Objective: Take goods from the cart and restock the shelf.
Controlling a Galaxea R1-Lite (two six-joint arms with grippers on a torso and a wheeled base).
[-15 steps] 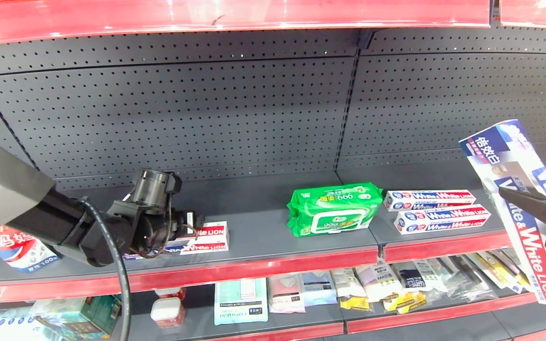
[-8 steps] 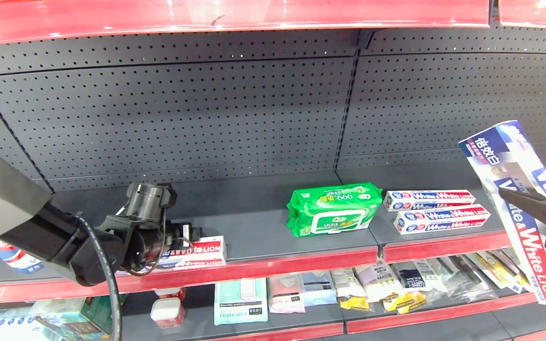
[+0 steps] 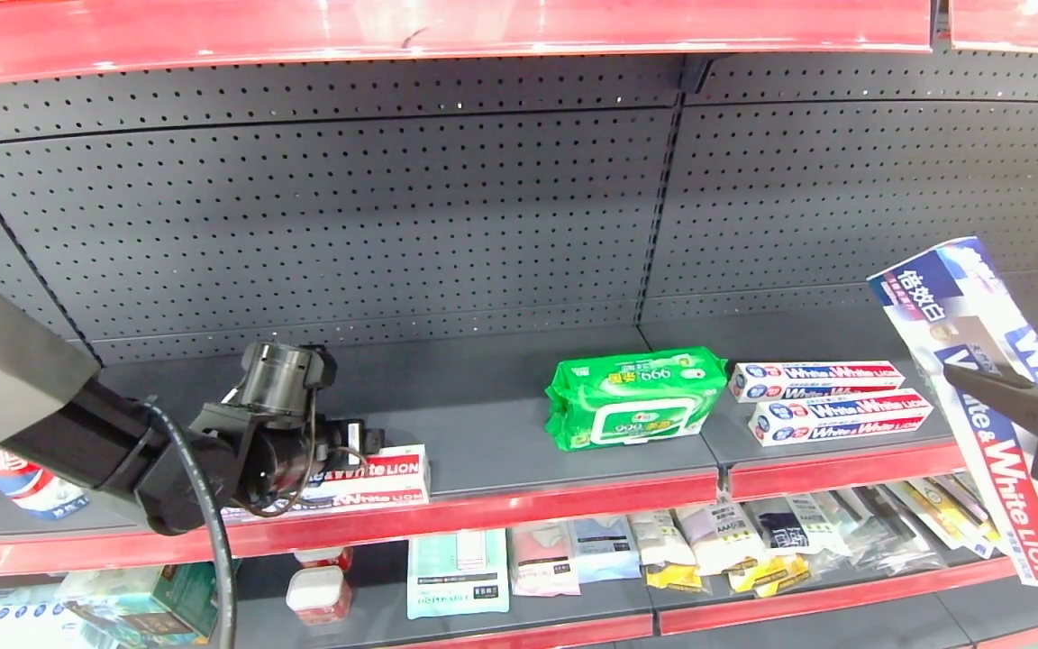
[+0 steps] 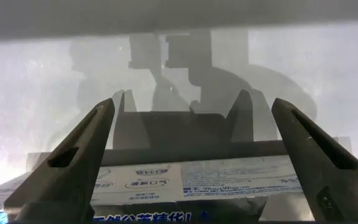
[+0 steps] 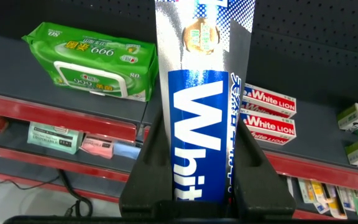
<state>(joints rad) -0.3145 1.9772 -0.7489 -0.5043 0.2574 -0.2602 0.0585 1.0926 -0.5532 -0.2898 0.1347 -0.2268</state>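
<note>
Left gripper (image 3: 373, 447) open at toothpaste box (image 3: 395, 474) at shelf (image 3: 501, 424) front edge. Right gripper (image 5: 199, 130) grips big box (image 3: 924, 297), tilted, in air.

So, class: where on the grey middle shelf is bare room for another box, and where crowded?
Bare shelf lies between the box at the left gripper and the green wipes pack, and behind both. Crowded: wipes beside two toothpaste boxes; lower shelf packed.
</note>
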